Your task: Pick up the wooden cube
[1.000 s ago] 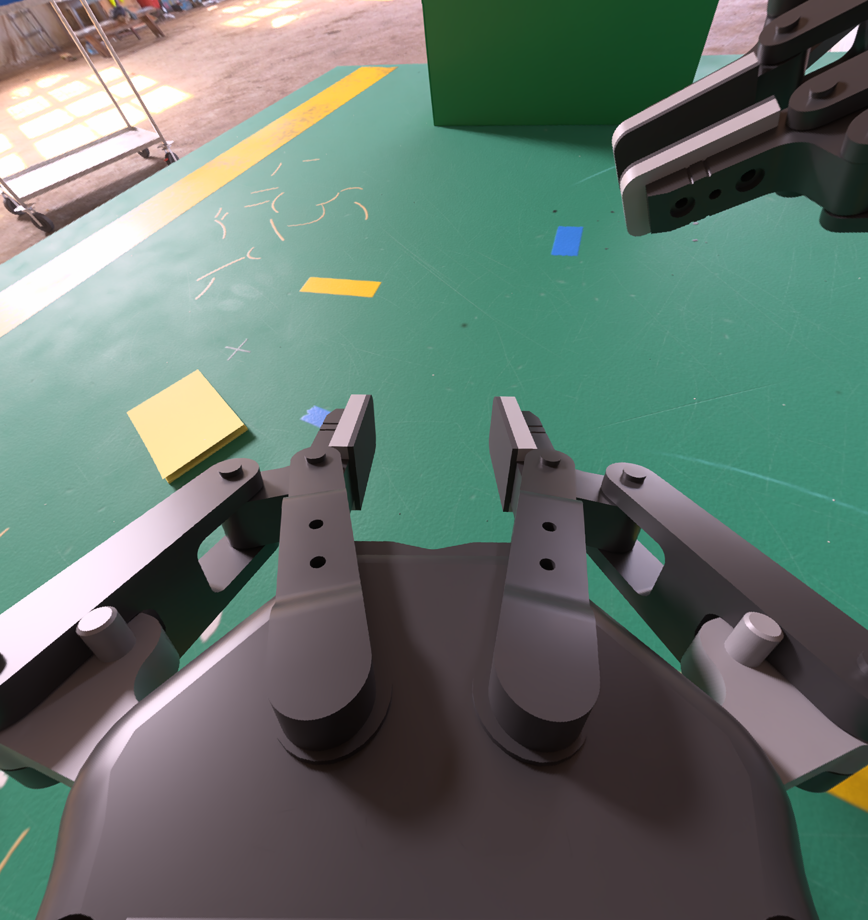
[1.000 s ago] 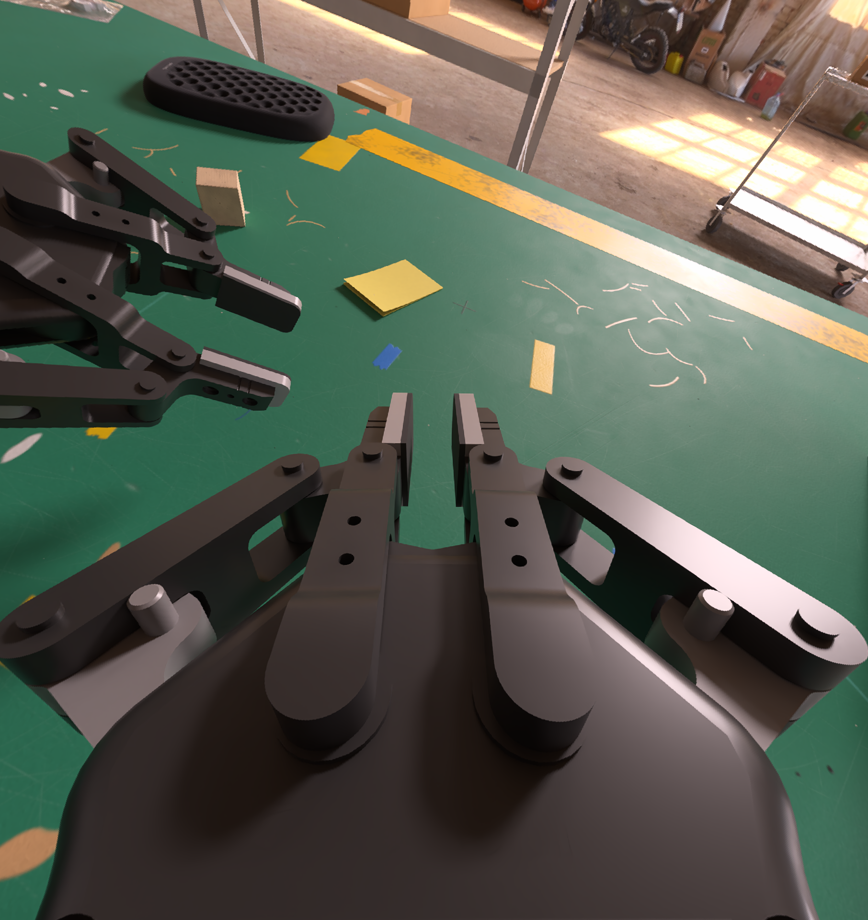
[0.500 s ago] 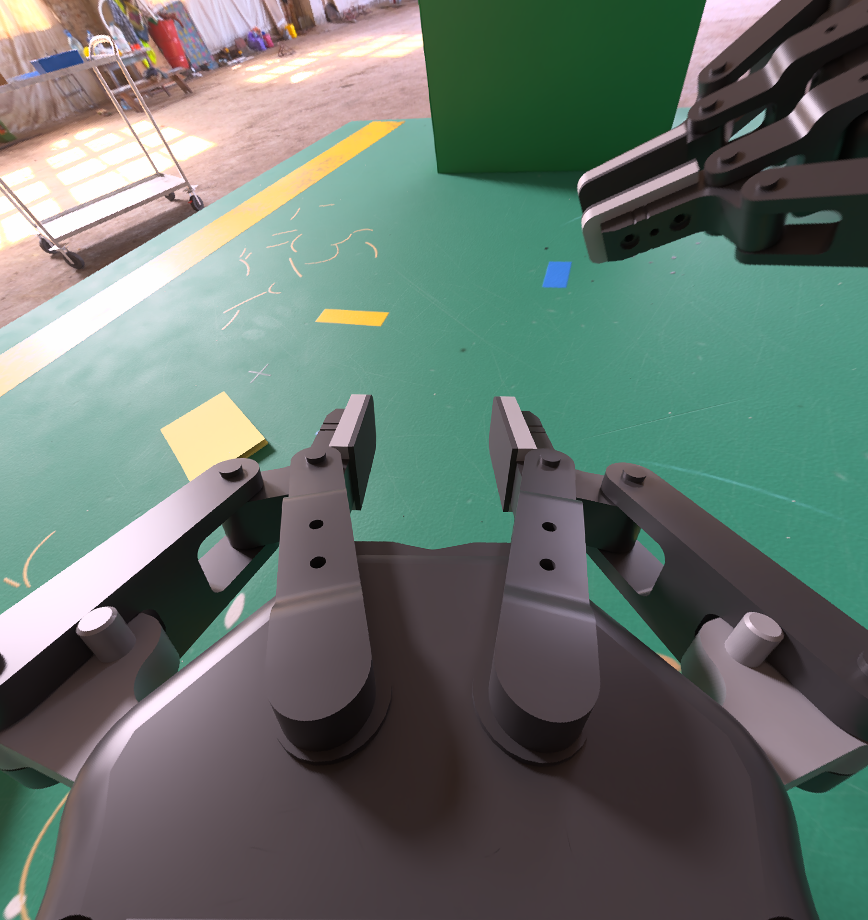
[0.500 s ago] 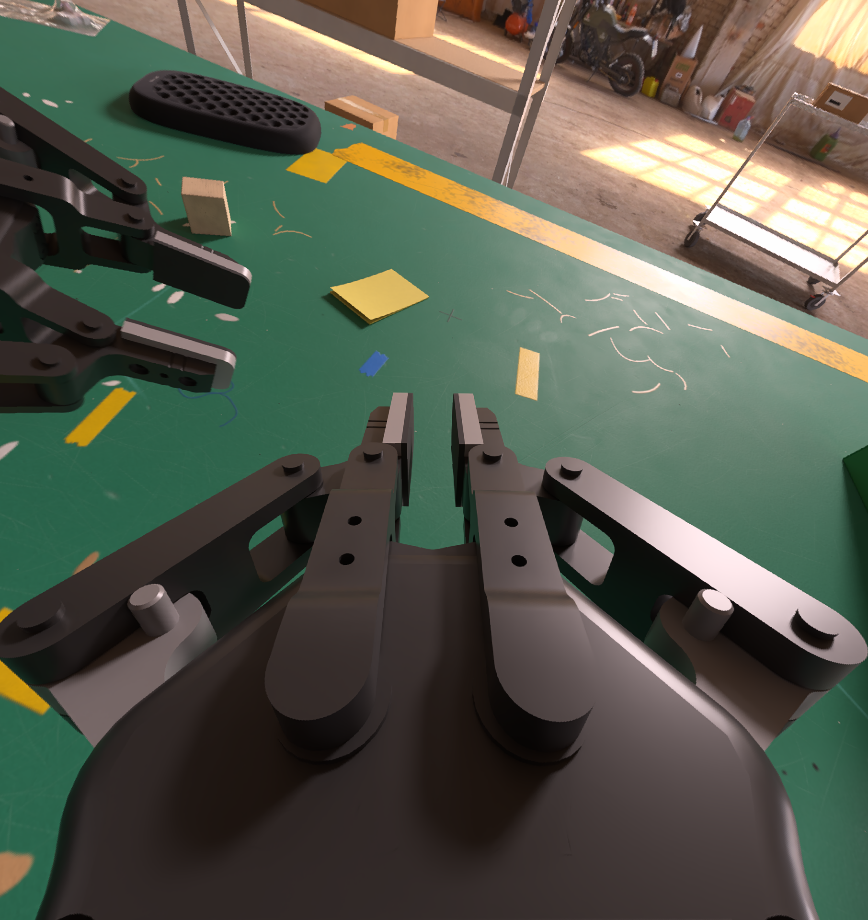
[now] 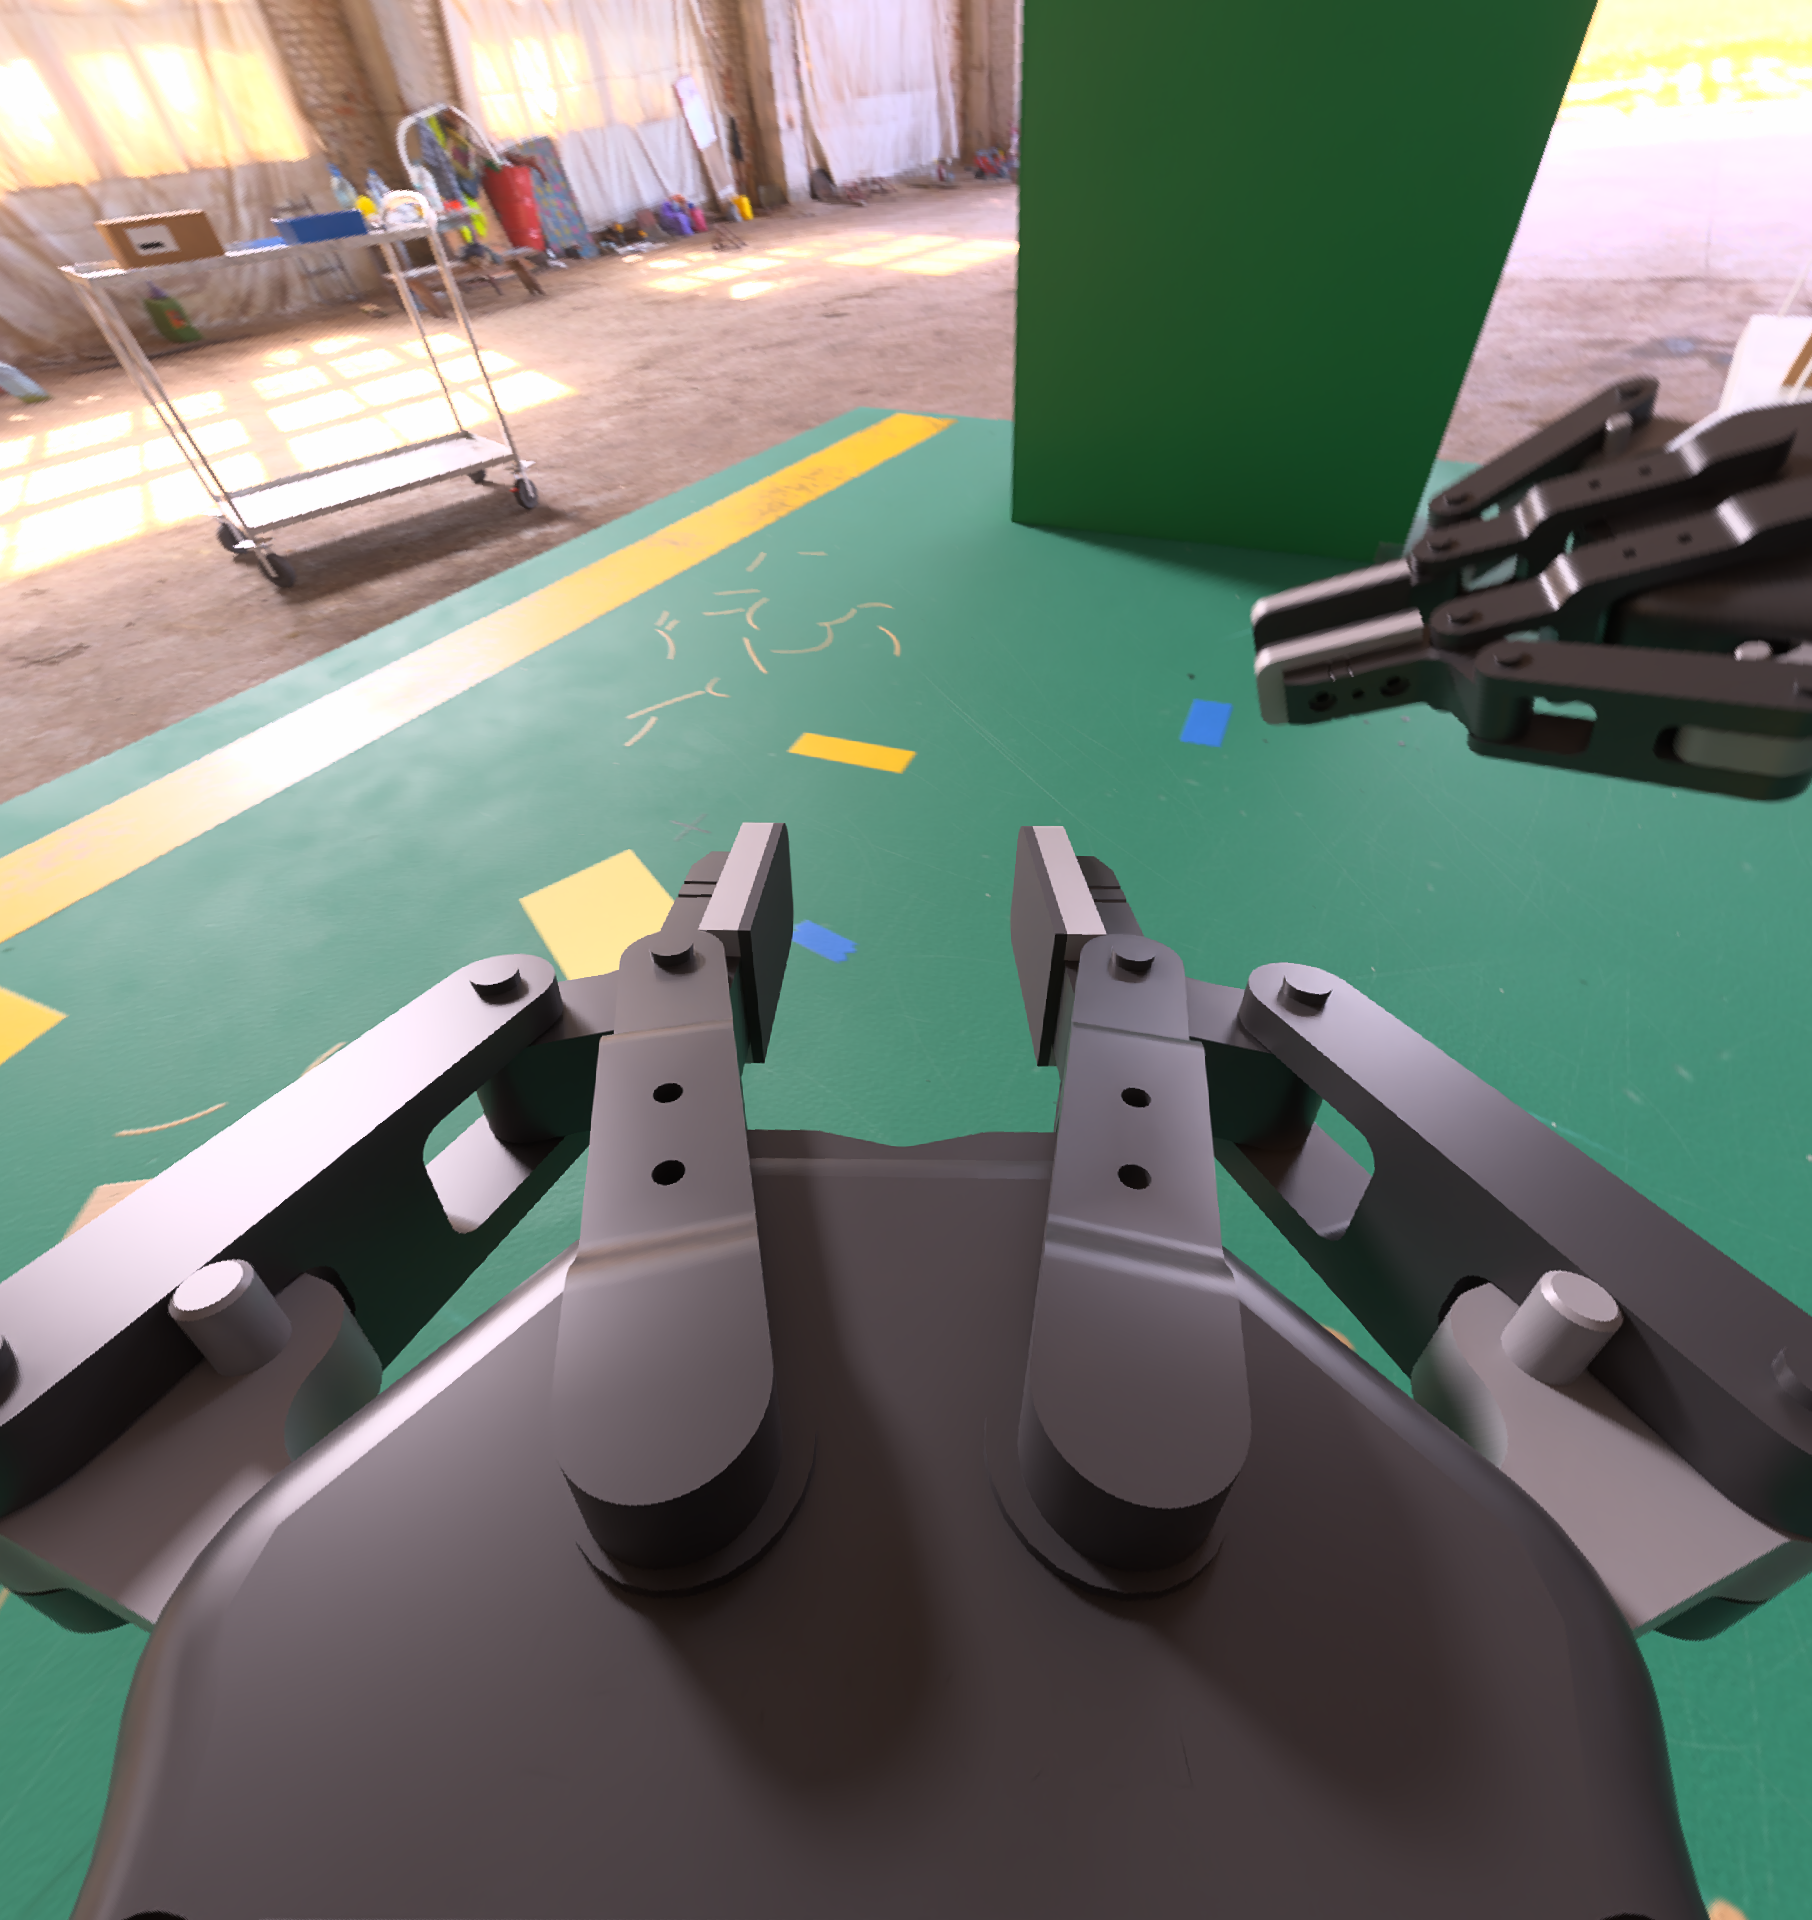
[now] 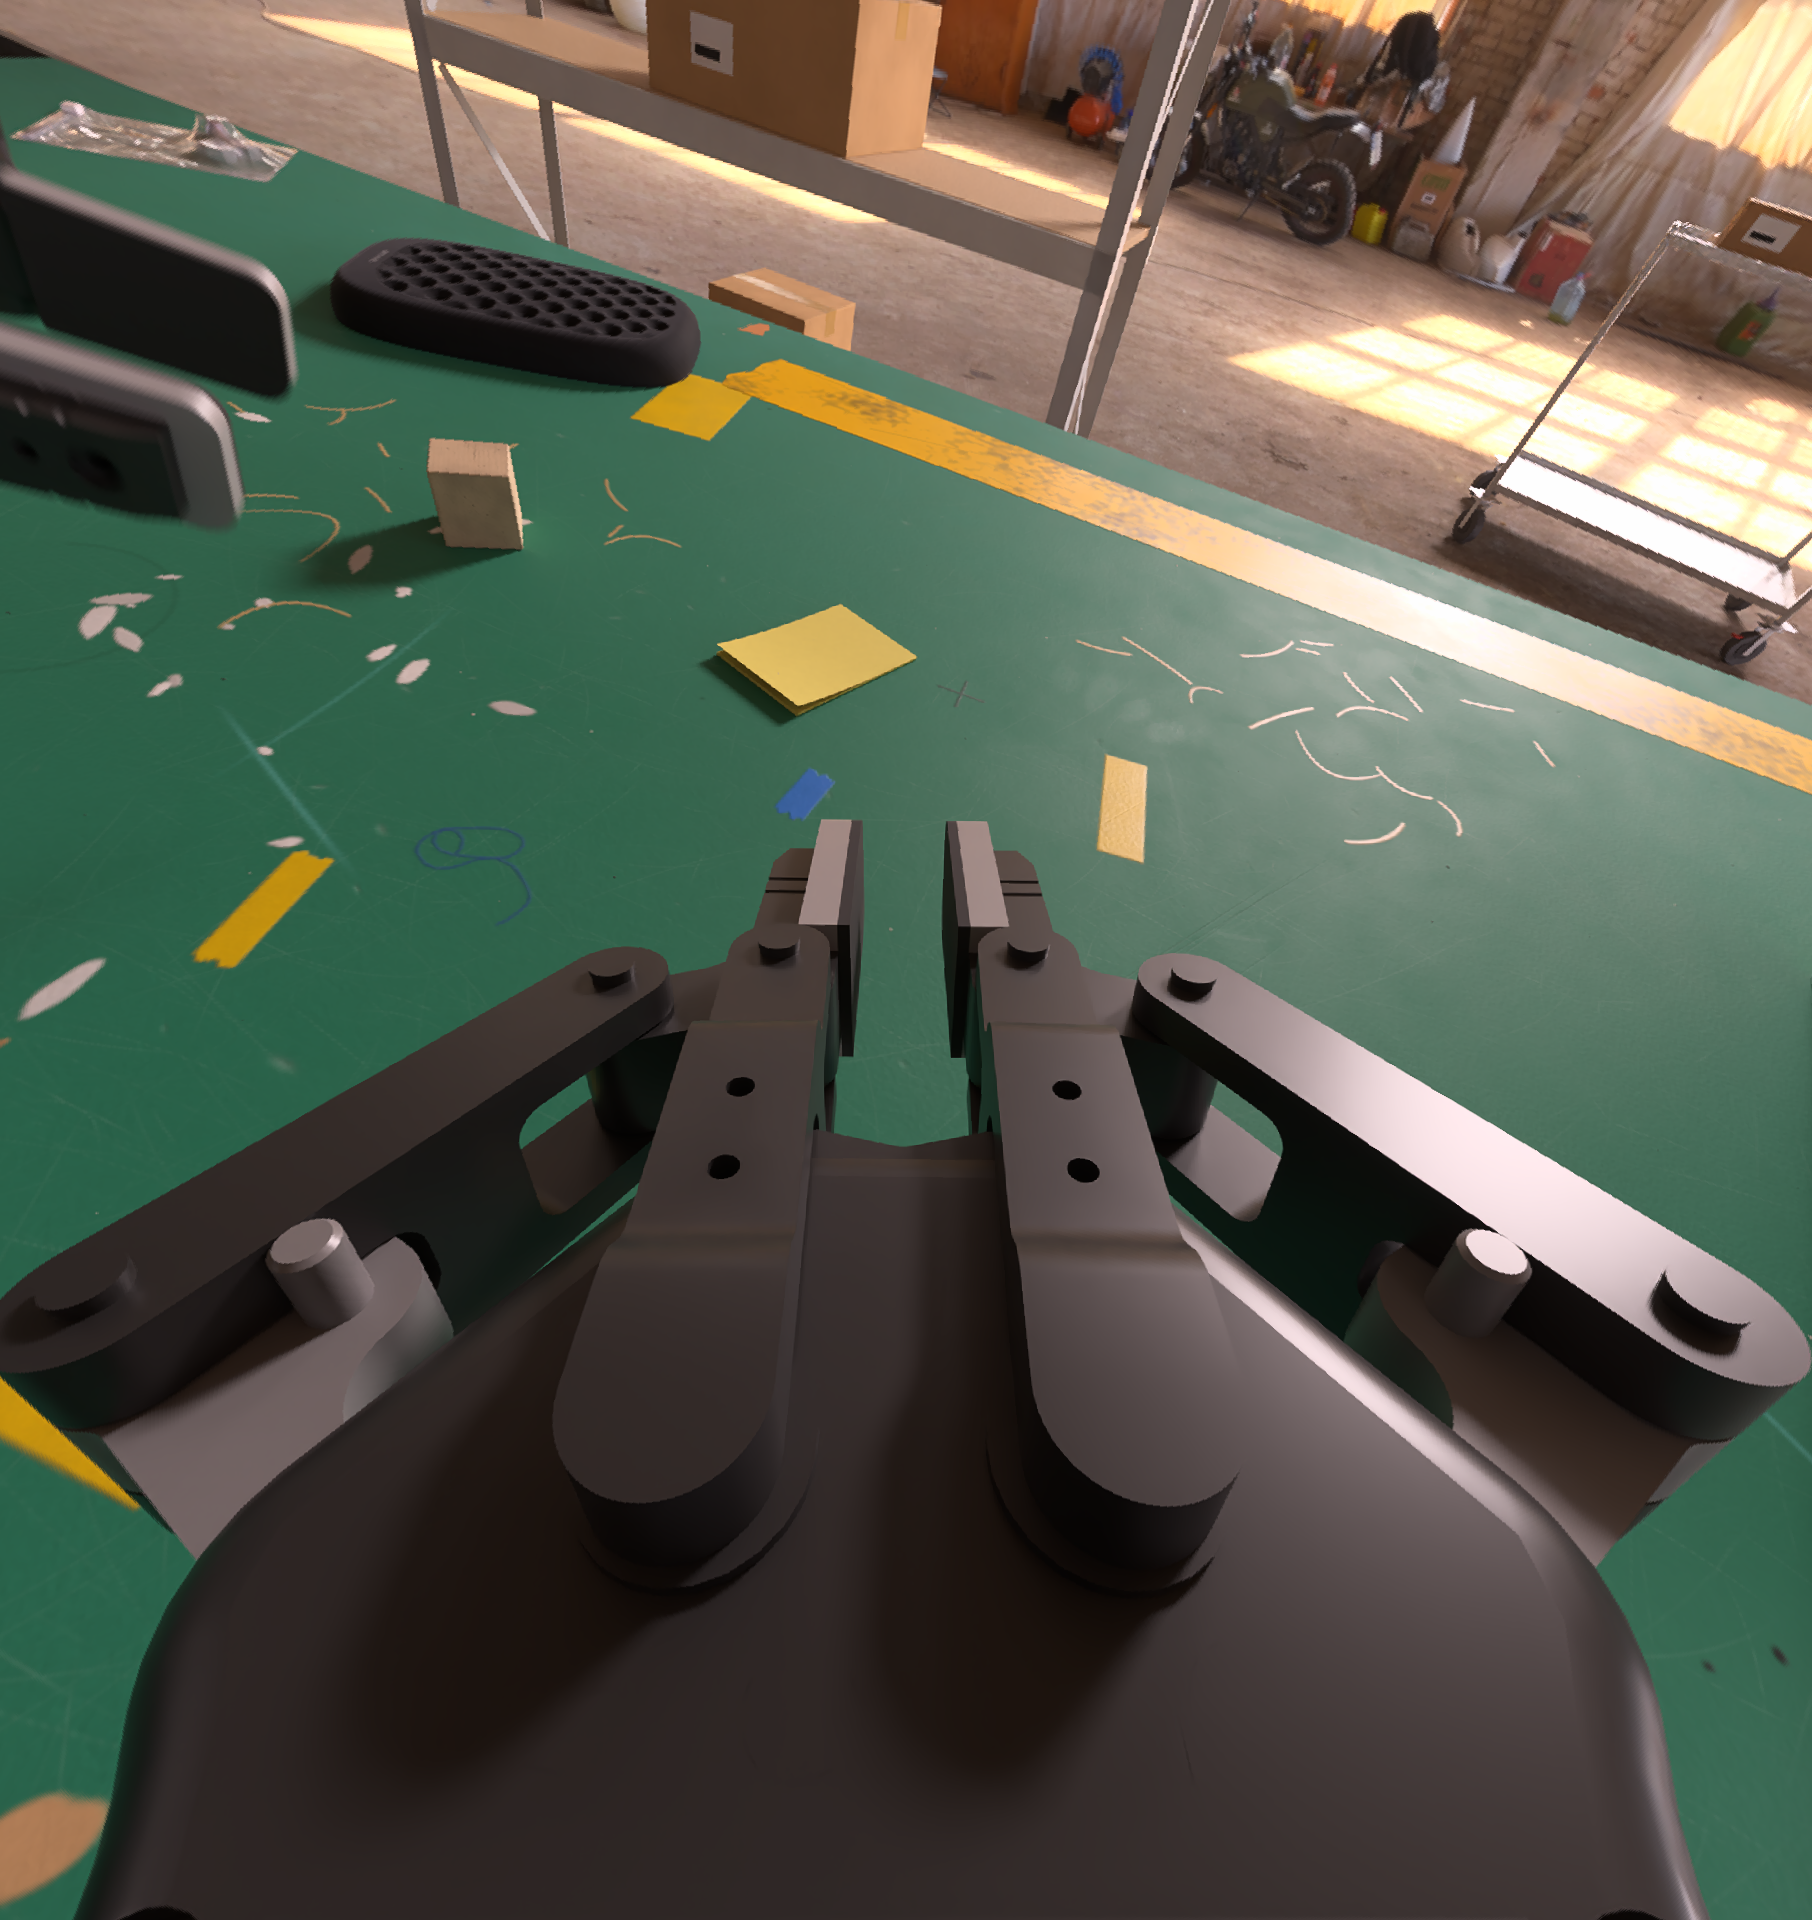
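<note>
The wooden cube (image 6: 476,506) is a small pale block on the green table, seen in the right wrist view at the upper left, with a bit of it at the left of the left wrist view. My left gripper (image 5: 902,904) is open and empty, above bare table; in the right wrist view it (image 6: 237,405) hangs left of the cube, tips pointing toward it, not touching. My right gripper (image 6: 902,883) is almost shut, with a narrow gap between its pads and nothing in it, well short and right of the cube. It also shows in the left wrist view (image 5: 1271,660) at the right.
A black perforated pad (image 6: 517,312) lies beyond the cube. A yellow note pad (image 6: 819,657) lies between cube and right gripper. A tall green box (image 5: 1276,260) stands at the far side. The table's yellow-striped edge (image 6: 1089,488) runs behind; a wire cart (image 5: 362,416) stands on the floor.
Both wrist views have tilted up, showing more of the room. In the right view the left gripper has shifted up and left, uncovering the cube. Neither gripper's opening has changed.
</note>
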Controlling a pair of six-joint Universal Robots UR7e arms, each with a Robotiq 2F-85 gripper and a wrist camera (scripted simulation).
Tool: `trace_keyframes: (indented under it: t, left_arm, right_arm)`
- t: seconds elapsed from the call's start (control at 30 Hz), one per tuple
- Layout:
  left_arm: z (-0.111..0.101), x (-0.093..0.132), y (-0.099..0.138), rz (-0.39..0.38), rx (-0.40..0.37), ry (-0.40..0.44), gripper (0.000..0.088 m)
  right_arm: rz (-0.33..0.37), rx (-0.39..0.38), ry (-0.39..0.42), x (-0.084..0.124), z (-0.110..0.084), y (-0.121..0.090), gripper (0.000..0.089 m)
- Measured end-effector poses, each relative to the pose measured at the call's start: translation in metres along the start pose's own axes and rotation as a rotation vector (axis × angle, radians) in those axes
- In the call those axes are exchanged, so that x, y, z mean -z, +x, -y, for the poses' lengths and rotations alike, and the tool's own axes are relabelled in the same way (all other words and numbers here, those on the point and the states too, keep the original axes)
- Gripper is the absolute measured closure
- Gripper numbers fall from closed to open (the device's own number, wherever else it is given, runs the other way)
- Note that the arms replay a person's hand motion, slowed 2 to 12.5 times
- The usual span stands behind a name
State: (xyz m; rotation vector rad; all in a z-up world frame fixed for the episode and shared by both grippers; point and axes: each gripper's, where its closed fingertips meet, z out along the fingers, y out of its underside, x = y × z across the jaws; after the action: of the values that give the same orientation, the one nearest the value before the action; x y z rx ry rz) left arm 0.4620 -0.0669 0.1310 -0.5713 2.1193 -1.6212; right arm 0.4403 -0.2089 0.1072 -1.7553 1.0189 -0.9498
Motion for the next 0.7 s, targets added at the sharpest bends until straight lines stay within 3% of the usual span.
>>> trace_keyframes:
  t: [0.43, 0.57, 0.7]
  left_arm:
    - [0.049, 0.048, -0.079, 0.143, 0.142, 0.111, 0.0514]
    - [0.050, 0.053, -0.111, 0.207, 0.172, 0.085, 0.0513]
    - [0.040, 0.051, -0.140, 0.245, 0.211, 0.019, 0.0435]
  right_arm:
    - [-0.003, 0.015, 0.013, 0.001, 0.002, -0.002, 0.0754]
    - [0.001, 0.018, 0.016, 0.001, 0.003, -0.004, 0.0753]
    - [0.006, 0.021, 0.018, 0.000, 0.003, -0.006, 0.0753]
